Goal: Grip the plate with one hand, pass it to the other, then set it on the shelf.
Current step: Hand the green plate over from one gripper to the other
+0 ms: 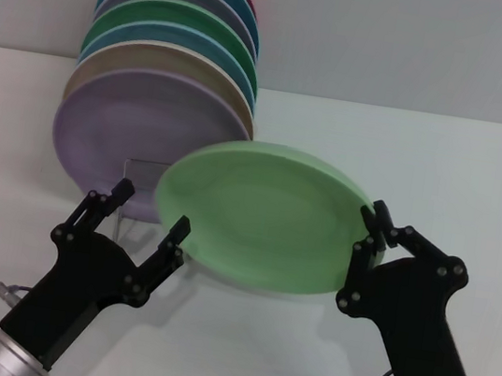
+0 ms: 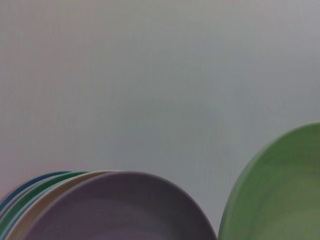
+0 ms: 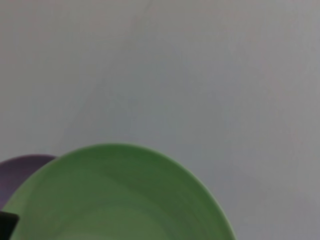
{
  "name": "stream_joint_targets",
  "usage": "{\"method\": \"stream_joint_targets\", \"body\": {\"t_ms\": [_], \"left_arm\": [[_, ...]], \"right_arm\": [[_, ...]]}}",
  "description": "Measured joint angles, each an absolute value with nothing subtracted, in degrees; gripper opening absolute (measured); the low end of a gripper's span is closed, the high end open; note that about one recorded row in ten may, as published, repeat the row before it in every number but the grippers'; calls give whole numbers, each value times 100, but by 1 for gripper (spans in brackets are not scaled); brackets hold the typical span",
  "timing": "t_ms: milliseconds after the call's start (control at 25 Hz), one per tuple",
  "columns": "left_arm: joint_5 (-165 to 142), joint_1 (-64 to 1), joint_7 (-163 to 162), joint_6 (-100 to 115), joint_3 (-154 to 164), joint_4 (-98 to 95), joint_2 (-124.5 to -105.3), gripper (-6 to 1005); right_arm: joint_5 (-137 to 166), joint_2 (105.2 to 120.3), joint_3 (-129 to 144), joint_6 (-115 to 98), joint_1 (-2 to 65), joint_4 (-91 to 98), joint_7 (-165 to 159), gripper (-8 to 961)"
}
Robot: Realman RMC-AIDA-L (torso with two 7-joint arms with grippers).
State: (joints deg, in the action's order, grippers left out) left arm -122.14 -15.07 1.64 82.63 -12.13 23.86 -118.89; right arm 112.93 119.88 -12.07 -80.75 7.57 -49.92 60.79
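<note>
The pale mint-green plate (image 1: pixel 261 213) hangs above the table, tilted, in the middle of the head view. My right gripper (image 1: pixel 369 236) is shut on its right rim and holds it up. My left gripper (image 1: pixel 148 212) is open just left of the plate's left rim, one finger (image 1: pixel 173 238) close to the edge, not closed on it. The plate also shows in the left wrist view (image 2: pixel 280 195) and the right wrist view (image 3: pixel 120 200). The clear acrylic shelf (image 1: pixel 145 172) stands behind the plate, partly hidden, in front of the lilac plate (image 1: pixel 128 127).
A row of several coloured plates (image 1: pixel 173 44) stands upright at the back left, lilac in front, then beige, blue, emerald green and others. They also show in the left wrist view (image 2: pixel 100 205). The white table (image 1: pixel 461 172) stretches to the right.
</note>
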Motion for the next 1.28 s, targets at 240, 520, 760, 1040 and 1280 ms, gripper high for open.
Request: {"method": "stream_joint_targets", "body": {"t_ms": [240, 520, 760, 1040, 1280], "left_arm": [[-12178, -1589, -100, 8187, -1269, 2385, -11891, 763], [-12172, -1609, -282, 8105, -1380, 2382, -11886, 763], [-12172, -1609, -284, 8017, -1380, 2382, -11882, 763], [-12173, -1617, -288, 7996, -1410, 2376, -11882, 579], [-12185, -1622, -290, 7985, -1423, 2339, -11882, 448]], "right_arm": [[11293, 11989, -1145, -8033, 825, -5000, 6109, 38], [11293, 11984, -1134, -7994, 835, -5001, 6112, 45], [11293, 11980, -1133, -7989, 835, -5001, 6116, 50], [11293, 11979, -1133, -7982, 835, -5002, 6117, 57], [11293, 11979, -1133, -7979, 835, -5010, 6117, 62]]}}
